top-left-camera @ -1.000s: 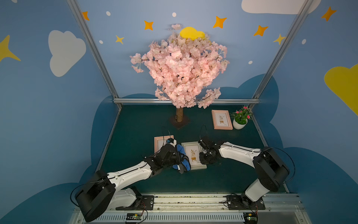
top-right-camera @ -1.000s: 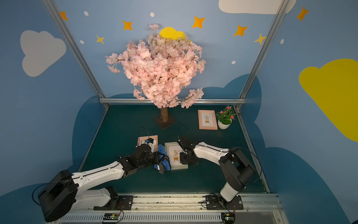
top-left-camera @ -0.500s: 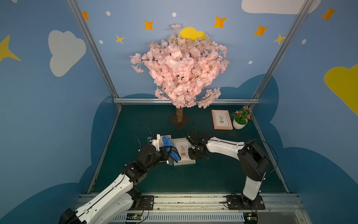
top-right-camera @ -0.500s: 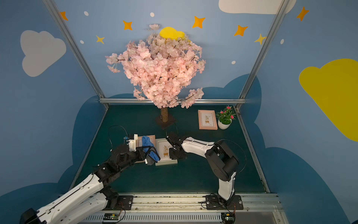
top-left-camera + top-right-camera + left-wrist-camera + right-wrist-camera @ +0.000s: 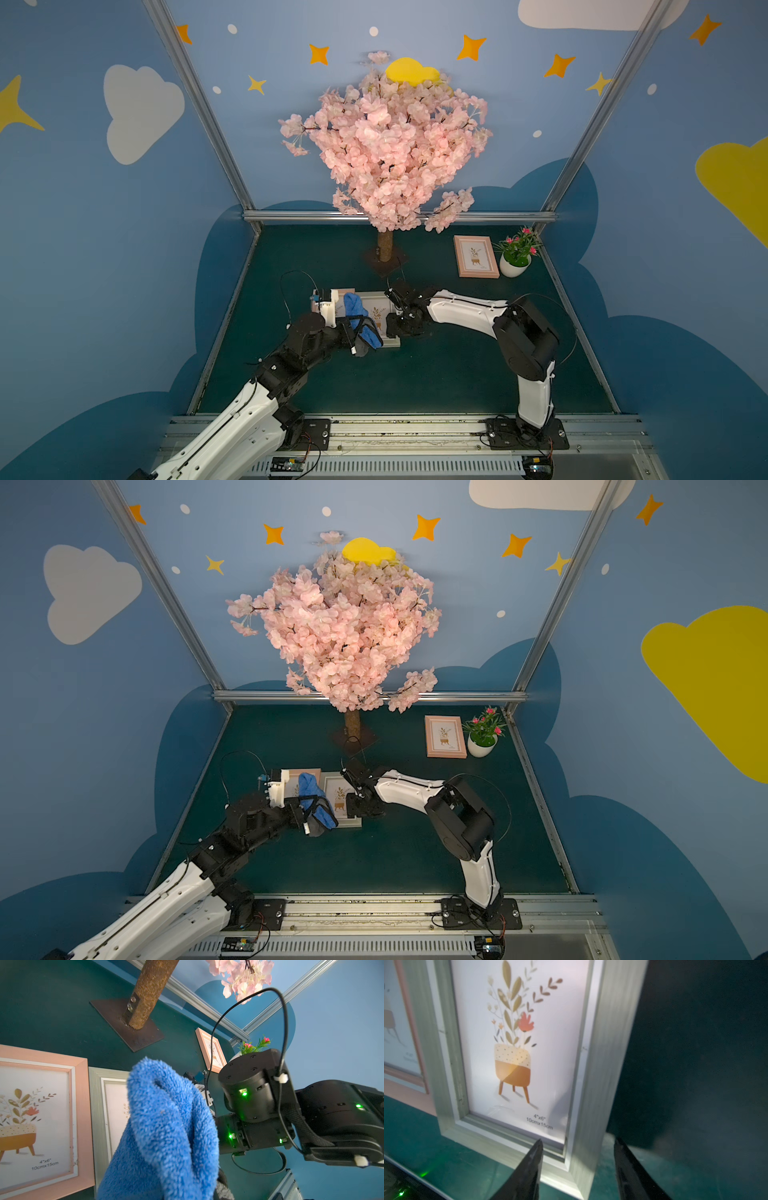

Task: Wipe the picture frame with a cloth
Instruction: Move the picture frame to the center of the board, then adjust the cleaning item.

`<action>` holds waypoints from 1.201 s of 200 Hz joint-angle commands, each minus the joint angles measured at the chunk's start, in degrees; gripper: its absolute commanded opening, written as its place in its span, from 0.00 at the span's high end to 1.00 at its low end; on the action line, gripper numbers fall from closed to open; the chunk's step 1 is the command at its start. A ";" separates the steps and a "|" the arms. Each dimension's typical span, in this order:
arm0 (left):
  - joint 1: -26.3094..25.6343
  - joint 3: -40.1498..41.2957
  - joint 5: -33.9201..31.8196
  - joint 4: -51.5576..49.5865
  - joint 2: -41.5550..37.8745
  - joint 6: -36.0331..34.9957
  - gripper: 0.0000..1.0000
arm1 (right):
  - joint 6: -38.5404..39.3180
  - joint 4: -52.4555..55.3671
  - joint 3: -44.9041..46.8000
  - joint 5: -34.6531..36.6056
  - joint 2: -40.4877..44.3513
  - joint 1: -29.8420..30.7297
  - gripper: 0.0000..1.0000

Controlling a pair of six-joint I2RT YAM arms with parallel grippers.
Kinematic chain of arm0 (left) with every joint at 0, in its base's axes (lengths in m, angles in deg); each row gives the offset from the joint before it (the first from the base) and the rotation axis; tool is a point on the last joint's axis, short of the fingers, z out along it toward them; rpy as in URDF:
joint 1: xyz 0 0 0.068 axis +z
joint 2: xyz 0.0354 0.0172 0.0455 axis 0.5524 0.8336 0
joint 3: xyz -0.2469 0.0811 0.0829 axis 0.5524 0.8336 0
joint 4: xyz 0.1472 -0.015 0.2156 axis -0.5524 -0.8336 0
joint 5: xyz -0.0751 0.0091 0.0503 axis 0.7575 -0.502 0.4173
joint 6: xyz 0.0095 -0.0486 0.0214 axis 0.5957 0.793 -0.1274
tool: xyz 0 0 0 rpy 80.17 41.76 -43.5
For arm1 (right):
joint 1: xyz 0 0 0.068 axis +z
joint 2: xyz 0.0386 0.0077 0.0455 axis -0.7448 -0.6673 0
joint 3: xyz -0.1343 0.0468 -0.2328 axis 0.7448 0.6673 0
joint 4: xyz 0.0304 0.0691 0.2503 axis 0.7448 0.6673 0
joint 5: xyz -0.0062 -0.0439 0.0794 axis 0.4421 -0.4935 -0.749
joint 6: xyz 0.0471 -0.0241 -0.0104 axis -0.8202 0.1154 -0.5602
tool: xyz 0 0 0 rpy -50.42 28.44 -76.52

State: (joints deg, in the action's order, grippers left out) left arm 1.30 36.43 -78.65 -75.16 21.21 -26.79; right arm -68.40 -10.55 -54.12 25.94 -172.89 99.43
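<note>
Left claw [image 5: 360, 341]: clamped together on the blue plush cloth [image 5: 166, 1126], which stands bunched out of it, over the near side of the grey-white picture frame [image 5: 519, 1043]; contact not discernible.
Right claw [image 5: 577, 1141]: fingers apart, straddling one corner of the same frame.
Frame: on the green bench [image 5: 415, 374].
Pink picture frame [image 5: 37, 1118]: just beside it, on the left claw's side.

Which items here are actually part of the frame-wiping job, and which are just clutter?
In the job:
- blue cloth, gripped in the left hand
- grey frame, one corner between the open jaws of the right hand

Lying about:
- near pink frame, beside the grey frame
- far pink frame
- potted plant
- blossom tree
</note>
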 commanded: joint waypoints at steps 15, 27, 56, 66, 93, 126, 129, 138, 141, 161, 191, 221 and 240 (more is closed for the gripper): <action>0.32 1.27 5.56 8.29 2.14 -0.96 0.91 | 0.45 -3.38 7.32 -3.05 10.80 -3.04 0.36; 0.33 1.67 7.37 11.41 3.27 -0.83 0.91 | 1.11 -4.63 10.74 -3.31 15.51 -3.96 0.35; 0.25 3.26 13.04 21.46 7.00 1.16 0.92 | 4.72 -9.56 20.73 -7.00 29.79 -8.06 0.31; -0.06 3.23 14.09 24.00 8.84 1.69 0.92 | 6.24 -11.48 23.97 -9.41 35.21 -9.51 0.30; -1.88 1.63 15.97 28.63 14.32 2.77 0.93 | 5.30 -21.96 33.94 -13.45 49.49 -9.98 0.26; -6.45 -1.58 15.33 33.78 21.09 2.80 0.93 | 6.42 -32.72 44.21 -17.92 62.03 -10.09 0.19; -6.80 -1.90 15.30 34.13 21.67 2.79 0.93 | 6.65 -32.55 44.41 -18.15 62.66 -10.00 0.19; -7.79 -2.71 15.07 34.95 23.06 2.97 0.94 | 7.02 -32.18 45.01 -18.93 64.10 -9.89 0.19; -8.11 -2.94 15.08 35.31 23.54 3.01 0.94 | 7.13 -32.17 45.27 -19.10 64.57 -9.89 0.19; -10.05 -4.80 15.08 36.60 26.14 3.08 0.93 | 7.05 -33.96 47.07 -20.84 66.76 -9.89 0.18; -12.60 -7.08 15.72 38.29 29.71 3.32 0.93 | 7.20 -34.91 46.86 -23.22 65.56 -9.63 0.18; -14.47 -7.89 16.00 40.78 31.72 4.18 0.93 | 8.24 -34.23 45.98 -23.00 64.10 -9.56 0.20; -15.29 -8.30 16.63 42.13 32.63 4.64 0.93 | 8.79 -34.28 45.56 -23.39 63.04 -9.45 0.25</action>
State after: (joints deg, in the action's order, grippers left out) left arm -13.16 29.94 -63.46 -37.37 53.01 -22.88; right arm -61.28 -43.36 -7.28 3.89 -108.85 89.57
